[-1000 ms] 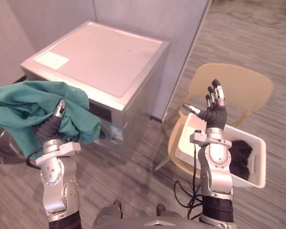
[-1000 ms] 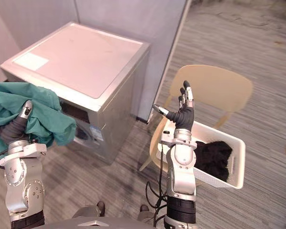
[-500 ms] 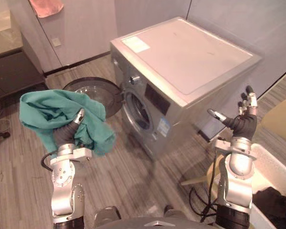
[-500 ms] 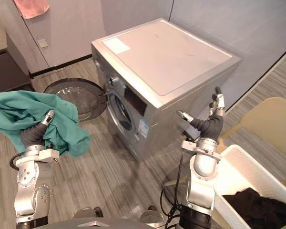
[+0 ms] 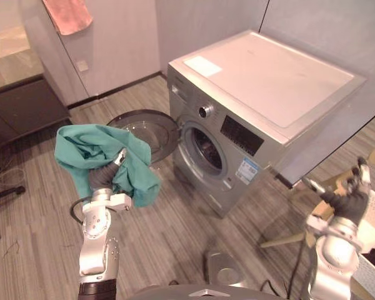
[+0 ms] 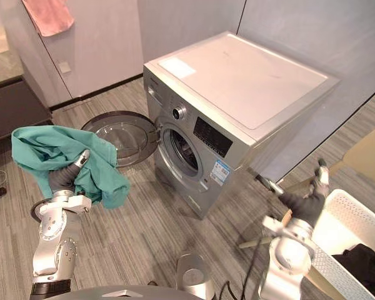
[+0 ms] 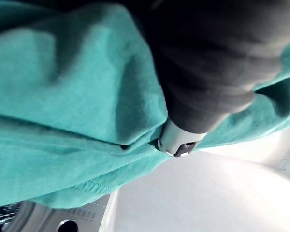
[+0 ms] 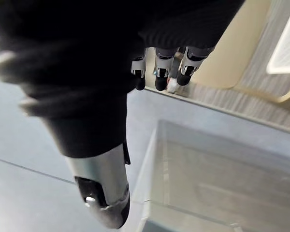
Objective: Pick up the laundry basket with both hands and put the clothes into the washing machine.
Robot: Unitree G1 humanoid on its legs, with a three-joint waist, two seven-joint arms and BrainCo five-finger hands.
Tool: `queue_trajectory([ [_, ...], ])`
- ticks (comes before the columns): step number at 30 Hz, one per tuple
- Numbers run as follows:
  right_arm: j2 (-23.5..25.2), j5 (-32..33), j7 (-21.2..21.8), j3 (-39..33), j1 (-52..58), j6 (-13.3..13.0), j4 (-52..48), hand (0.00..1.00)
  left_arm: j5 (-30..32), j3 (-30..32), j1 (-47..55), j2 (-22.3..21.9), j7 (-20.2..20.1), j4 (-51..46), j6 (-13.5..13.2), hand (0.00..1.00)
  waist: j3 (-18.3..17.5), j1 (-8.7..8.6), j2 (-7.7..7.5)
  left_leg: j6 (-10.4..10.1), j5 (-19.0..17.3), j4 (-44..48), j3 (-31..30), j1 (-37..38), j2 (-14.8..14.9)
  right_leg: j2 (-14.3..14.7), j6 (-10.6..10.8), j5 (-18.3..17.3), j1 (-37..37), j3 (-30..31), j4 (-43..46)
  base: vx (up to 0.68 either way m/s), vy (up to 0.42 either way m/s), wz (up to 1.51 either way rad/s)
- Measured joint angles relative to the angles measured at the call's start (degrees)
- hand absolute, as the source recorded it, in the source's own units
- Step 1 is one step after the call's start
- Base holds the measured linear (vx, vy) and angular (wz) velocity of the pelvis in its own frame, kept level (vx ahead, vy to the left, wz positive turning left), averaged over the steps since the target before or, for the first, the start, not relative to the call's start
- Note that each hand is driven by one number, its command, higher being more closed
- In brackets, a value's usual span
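Note:
My left hand (image 5: 104, 177) is raised at the left, shut on a teal garment (image 5: 90, 147) that drapes over it and hangs down. In the left wrist view the thumb (image 7: 182, 140) presses into the teal cloth (image 7: 63, 106). The silver washing machine (image 5: 269, 81) stands ahead, its round door (image 5: 147, 128) swung open to the left and its drum opening (image 5: 204, 147) dark. My right hand (image 6: 305, 204) is held up at the lower right, open and empty, with straight fingers (image 8: 159, 72). The white laundry basket (image 6: 353, 219) sits at the right edge with black clothes (image 6: 365, 264) in it.
A beige chair (image 6: 370, 155) stands under the basket. A pink towel (image 5: 67, 14) hangs on the wall at the top left, above a dark low cabinet (image 5: 19, 112). Striped grey floor (image 5: 169, 225) lies between me and the machine.
The camera has turned left: the machine's front and open door now show, and the basket and chair sit at the right edge. The left hand keeps the teal garment; the right hand stays open.

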Motion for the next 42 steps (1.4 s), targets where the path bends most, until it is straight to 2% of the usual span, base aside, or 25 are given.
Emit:
queue_trajectory([
  [2,-0.19,0.01,0.58,0.29,3.87,-0.02,1.90,0.00,0.03,0.81,0.91,-0.06,-0.07,-0.26,0.07,1.00,0.82,-1.26,0.47,-0.82,-0.51,-2.54,1.43,2.81,-0.92,1.43,-4.59,4.23,1.90,-5.49,-4.38,0.33,0.038,-0.53],
  [4,0.50,0.17,2.24,2.20,8.02,0.00,5.83,0.00,0.08,1.31,2.68,-0.13,-0.08,-1.69,0.11,1.00,1.03,-2.71,1.35,-1.03,-0.48,-2.91,2.85,3.85,-0.03,4.01,-4.40,4.23,3.45,-3.84,-7.61,0.28,0.014,-0.63],
  [6,1.89,1.27,5.16,2.95,14.20,-0.39,12.85,0.00,0.16,0.69,3.61,-0.14,-0.51,-2.40,0.10,1.00,1.94,-3.85,0.14,-3.82,-2.10,3.64,4.73,3.51,0.82,4.11,-4.41,1.71,5.07,-3.08,-6.29,0.26,-0.009,-0.39],
  [7,2.34,2.83,6.16,1.41,15.48,-0.31,19.45,0.00,0.08,0.55,4.01,-0.10,-0.67,-2.12,0.13,1.00,3.61,-4.76,-2.31,-5.56,-2.93,17.24,7.70,0.09,1.76,2.42,-4.26,-0.57,6.67,-2.64,-3.87,0.22,0.008,-0.28],
  [8,2.38,3.45,6.29,0.39,16.22,-0.21,22.00,0.00,0.05,0.54,4.79,-0.06,-0.69,-2.04,0.15,1.00,4.05,-4.83,-3.12,-6.94,-1.90,25.91,9.73,-2.78,3.27,1.65,-4.04,-1.35,7.32,-1.27,-2.92,0.31,0.048,-0.89],
  [9,2.37,5.07,6.41,-2.35,17.90,-0.06,27.18,0.00,-0.04,-0.18,6.92,0.06,-1.00,-1.43,0.10,1.00,4.79,-3.48,-4.10,-5.99,-2.37,45.95,13.22,-9.36,10.27,1.96,-4.41,-3.98,9.25,4.26,-2.60,0.25,0.061,-1.12],
  [11,2.25,5.04,6.29,-4.73,18.31,-0.12,34.29,0.00,-0.14,-0.83,8.49,0.02,-1.16,1.58,0.13,1.00,4.83,-2.74,-4.25,-6.50,-4.68,55.00,12.01,-13.30,15.30,2.19,-5.15,-5.14,10.94,7.40,-2.63,0.30,0.107,-1.28],
  [12,2.18,5.39,5.67,-5.17,18.43,0.33,40.83,0.00,-1.21,-1.38,9.75,-0.05,-1.39,4.65,0.20,1.00,4.77,-2.84,-3.93,-7.21,-6.36,53.73,10.15,-15.55,19.25,2.49,-4.40,-5.37,12.35,11.29,-3.24,0.24,0.116,-1.20],
  [13,2.19,5.68,5.39,-4.61,18.26,0.46,42.82,0.00,-1.36,-1.44,10.17,-0.07,-1.59,5.62,0.31,1.00,4.69,-2.61,-3.78,-7.66,-7.03,51.07,8.93,-16.19,20.19,2.67,-3.91,-5.05,12.48,13.40,-3.56,0.26,0.195,-1.42],
  [15,2.06,7.08,4.74,-1.37,16.89,0.43,47.23,0.00,-1.78,-1.49,11.31,-0.14,-2.66,6.94,0.91,1.00,4.45,-0.17,-3.39,-8.10,-8.48,39.36,4.07,-17.14,20.25,3.09,-3.04,-4.39,11.71,21.24,-5.03,0.18,0.316,-1.95],
  [16,1.80,7.28,4.55,2.11,14.94,0.37,49.83,0.00,-2.26,-1.33,12.19,-0.21,-4.02,6.93,1.26,1.00,4.09,1.50,-2.69,-8.15,-8.43,29.95,-2.33,-18.52,19.28,2.99,-3.49,-4.14,10.99,25.55,-7.40,0.13,0.441,-2.09],
  [17,1.35,7.19,4.33,3.67,14.34,0.36,50.45,0.00,-2.32,-1.20,12.74,-0.22,-4.78,6.88,1.35,1.00,3.91,2.17,-2.38,-8.12,-8.31,26.80,-4.82,-19.21,18.96,2.67,-3.51,-4.12,10.38,26.06,-8.08,0.10,0.574,-2.20],
  [18,0.83,7.13,3.77,7.05,13.03,-0.02,50.93,0.00,-2.48,-0.71,12.92,-0.28,-5.64,6.59,1.36,1.00,3.79,3.64,-1.40,-7.37,-7.66,21.12,-8.30,-19.78,18.76,1.88,-2.93,-3.87,8.73,25.58,-9.42,0.02,0.504,-1.97],
  [19,0.13,6.75,3.62,9.93,12.14,-0.86,50.56,0.00,-3.11,0.04,13.31,-0.37,-6.00,6.67,1.39,1.00,3.76,5.43,-0.32,-9.81,-3.03,19.23,-8.95,-20.82,18.61,0.94,-0.19,-3.35,7.16,24.18,-10.35,0.04,0.593,-2.09],
  [20,0.07,6.69,3.56,11.33,11.25,-0.85,50.75,0.00,-3.42,0.54,13.35,-0.47,-6.14,6.67,1.38,1.00,3.75,6.07,-0.05,-11.06,-2.37,20.26,-7.80,-20.96,18.65,-0.27,1.59,-3.42,6.05,23.57,-10.05,0.06,0.472,-1.72],
  [22,-0.42,6.03,3.46,15.62,9.38,-0.88,51.01,0.00,-3.94,3.18,14.37,-0.62,-6.09,6.64,1.40,1.00,4.67,7.21,-2.14,-9.38,-4.12,23.04,-0.91,-21.79,19.33,-4.52,5.85,-3.84,1.08,13.65,-6.09,0.11,0.382,-1.54],
  [23,-0.60,4.32,3.52,16.98,8.23,-0.75,50.67,0.00,-4.18,4.14,14.84,-0.70,-6.02,6.62,1.53,1.00,5.24,9.31,-2.90,-9.27,-4.18,22.95,3.77,-20.83,20.53,-5.71,5.96,-3.87,-0.54,5.03,-4.10,0.10,0.336,-1.58],
  [24,-1.03,3.88,3.52,17.75,8.14,-0.75,50.20,0.00,-4.40,4.43,15.29,-0.77,-5.84,6.62,1.60,1.00,5.38,10.12,-3.04,-9.27,-4.18,23.16,5.45,-20.25,20.93,-6.37,5.87,-3.76,-0.61,0.24,-3.39,0.07,0.321,-1.46],
  [26,-2.26,1.99,3.48,19.64,7.99,-0.72,49.82,0.00,-4.60,5.62,15.90,-0.93,-5.61,6.54,1.85,1.00,6.56,11.36,-3.19,-9.27,-4.18,24.64,8.74,-18.30,21.15,-8.81,3.18,-0.16,2.88,-10.56,-2.77,0.03,0.254,-1.09],
  [27,-2.65,0.96,3.62,20.44,7.79,-0.74,49.67,0.00,-4.59,6.64,15.45,-0.90,-5.15,6.52,1.71,1.00,7.66,11.34,-3.42,-9.25,-4.19,28.71,8.72,-18.87,20.98,-9.53,2.79,4.50,5.17,-10.65,-2.41,0.01,0.121,-0.83],
  [29,-4.21,-0.01,3.84,20.79,5.90,-1.15,49.85,0.00,-4.57,6.45,13.17,-0.51,-4.30,6.84,0.73,1.00,10.81,11.29,-2.95,-9.66,-4.58,37.99,4.18,-23.51,21.06,-10.45,3.48,3.75,5.74,-8.84,-3.05,-0.03,0.062,-0.57],
  [30,-6.80,0.04,5.18,21.62,5.62,-2.80,49.88,0.00,-4.57,5.92,11.17,-0.30,-4.12,7.95,-0.40,1.00,11.76,10.89,-1.32,-9.93,-6.32,35.64,1.04,-24.54,20.35,-10.48,5.51,2.09,4.14,-8.52,-2.58,-0.05,0.087,-0.44],
  [33,-9.63,0.98,6.66,24.00,4.89,-5.30,51.72,0.00,-4.55,9.88,-1.94,-0.78,-2.32,19.47,-1.74,1.00,14.08,10.57,-1.82,-9.11,-8.34,37.36,-1.00,-28.58,18.77,-11.65,8.64,-1.64,-0.55,-8.93,1.25,-0.04,0.033,0.07],
  [36,-13.24,3.86,7.65,28.56,2.43,-6.18,54.02,0.00,-4.56,12.19,-11.71,-0.50,0.51,32.87,-1.88,1.00,16.18,9.96,-2.48,-9.16,-8.39,45.54,-4.91,-31.16,20.51,-11.45,8.28,-6.62,-1.02,-9.76,9.60,-0.12,-0.096,0.30],
  [42,-19.15,13.79,9.74,36.05,1.21,-6.91,52.52,0.00,-4.56,13.87,-24.22,0.09,2.62,43.51,-2.05,1.00,17.43,9.39,-3.77,-10.48,-9.27,57.85,-9.80,-40.22,21.61,-13.05,7.53,-14.26,-9.99,-8.65,27.60,-0.18,-0.054,0.19],
])
